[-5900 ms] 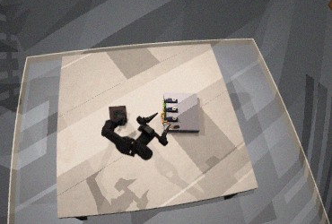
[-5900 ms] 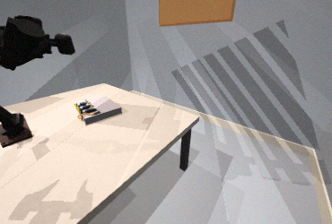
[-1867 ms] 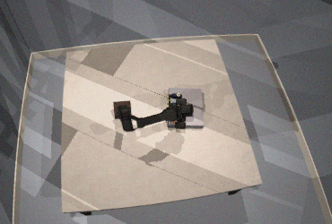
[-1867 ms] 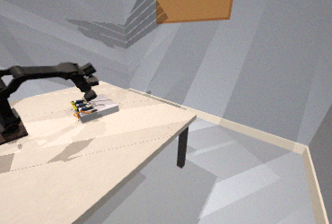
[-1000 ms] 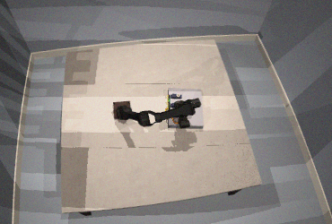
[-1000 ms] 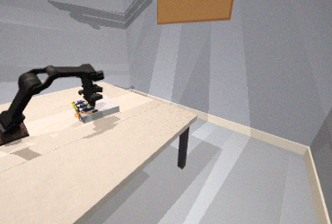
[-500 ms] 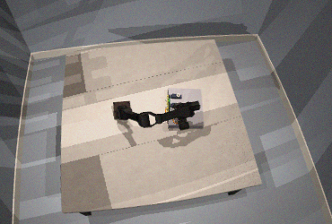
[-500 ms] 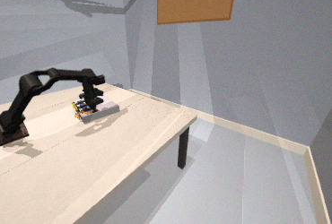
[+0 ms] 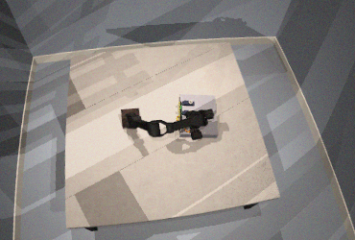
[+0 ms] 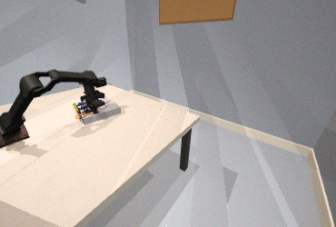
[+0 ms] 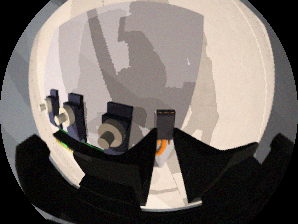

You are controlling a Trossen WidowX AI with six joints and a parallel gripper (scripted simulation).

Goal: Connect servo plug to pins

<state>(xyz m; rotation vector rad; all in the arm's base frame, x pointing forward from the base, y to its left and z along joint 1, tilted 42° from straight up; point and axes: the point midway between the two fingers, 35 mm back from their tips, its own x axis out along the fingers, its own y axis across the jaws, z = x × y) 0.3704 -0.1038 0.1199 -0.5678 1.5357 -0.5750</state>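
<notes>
My gripper [image 10: 94, 109] [image 11: 164, 131] is shut on the plug [image 11: 165, 122], a small dark block standing upright between the fingertips, with faint orange marks on its top edge. The orange lead [image 11: 161, 147] [image 10: 82, 117] curls below and behind it. The light grey holder [image 9: 206, 101] [image 10: 113, 111] [image 11: 72, 45] lies under the gripper. A dark blue servo motor [image 11: 118, 125] with a pale round hub stands left of the plug in the wrist view. A green and yellow strip [image 11: 64, 144] [image 9: 179, 107] runs along the holder's near edge. The single pins and the dot cannot be made out; the fingers cover part of that edge.
Two more dark blue servos [image 11: 75, 120] [image 11: 54, 110] stand farther left in the wrist view. The holder rests on the pale table [image 9: 158, 180] [image 10: 150, 133]. The arm's base [image 9: 130, 117] [image 10: 15, 137] is on the strip's side of the holder. The arm reaches over the holder.
</notes>
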